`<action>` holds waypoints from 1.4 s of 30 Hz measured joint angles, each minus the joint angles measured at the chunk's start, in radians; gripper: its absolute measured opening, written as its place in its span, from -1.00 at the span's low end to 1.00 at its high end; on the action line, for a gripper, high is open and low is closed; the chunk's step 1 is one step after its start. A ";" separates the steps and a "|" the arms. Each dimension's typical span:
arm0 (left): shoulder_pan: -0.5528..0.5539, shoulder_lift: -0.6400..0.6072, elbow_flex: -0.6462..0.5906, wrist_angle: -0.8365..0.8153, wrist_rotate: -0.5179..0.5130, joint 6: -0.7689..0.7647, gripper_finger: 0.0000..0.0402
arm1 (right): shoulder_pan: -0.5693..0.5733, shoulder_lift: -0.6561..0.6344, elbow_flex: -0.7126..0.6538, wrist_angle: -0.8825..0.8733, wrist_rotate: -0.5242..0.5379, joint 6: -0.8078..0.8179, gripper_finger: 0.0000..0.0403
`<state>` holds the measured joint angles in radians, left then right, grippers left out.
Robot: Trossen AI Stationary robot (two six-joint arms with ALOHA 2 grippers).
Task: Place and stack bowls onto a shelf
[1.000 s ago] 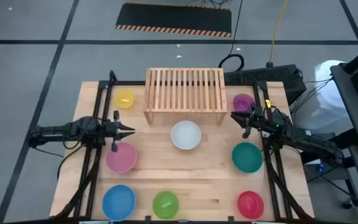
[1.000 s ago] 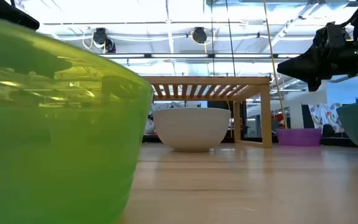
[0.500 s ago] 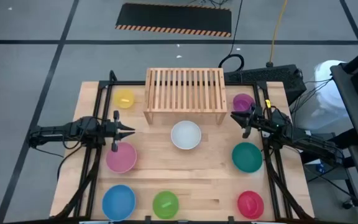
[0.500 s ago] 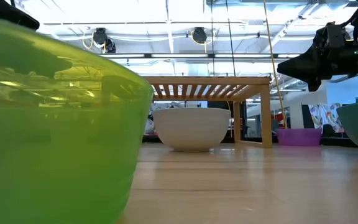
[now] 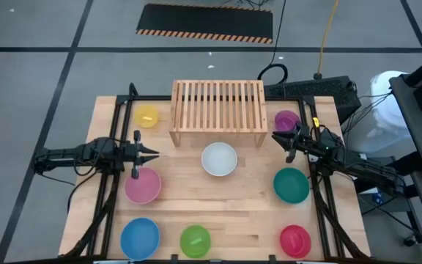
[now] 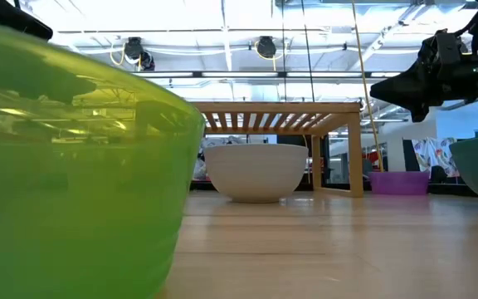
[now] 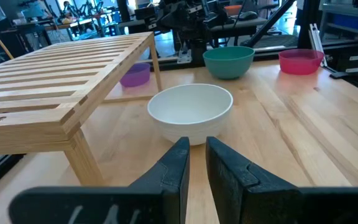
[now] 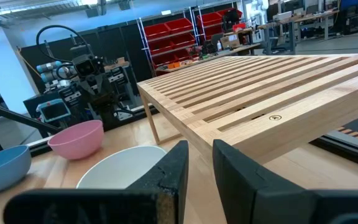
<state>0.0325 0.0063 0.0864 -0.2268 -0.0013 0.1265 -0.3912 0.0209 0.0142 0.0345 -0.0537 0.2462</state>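
Nothing has moved since earlier frames.

High view: shelf (image 5: 217, 112) at worktop's far edge, bare. White bowl (image 5: 219, 159) just in front of it, between your grippers; left gripper (image 5: 151, 155) and right gripper (image 5: 278, 137) about equally near. Pink bowl (image 5: 143, 185) just beside left gripper.

Low view: white bowl (image 6: 255, 171) in front of shelf (image 6: 280, 118), path clear.

Left wrist view: fingers (image 7: 178, 168) slightly apart, empty, aimed at white bowl (image 7: 191, 112).

Right wrist view: fingers (image 8: 174, 165) slightly apart, empty.
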 joint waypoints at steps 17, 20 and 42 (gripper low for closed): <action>0.000 0.000 0.000 0.000 0.000 0.000 -0.70 | 0.000 0.000 0.000 0.000 0.000 0.000 -0.67; 0.000 0.000 0.000 0.000 0.000 0.000 -0.70 | 0.000 0.000 0.000 0.000 0.000 0.000 -0.67; 0.000 0.000 0.000 0.000 -0.006 0.119 -0.70 | 0.000 0.000 0.007 0.117 -0.001 0.074 -0.67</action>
<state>0.0322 0.0060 0.0864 -0.2267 -0.0071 0.2456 -0.3908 0.0210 0.0211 0.1515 -0.0551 0.3206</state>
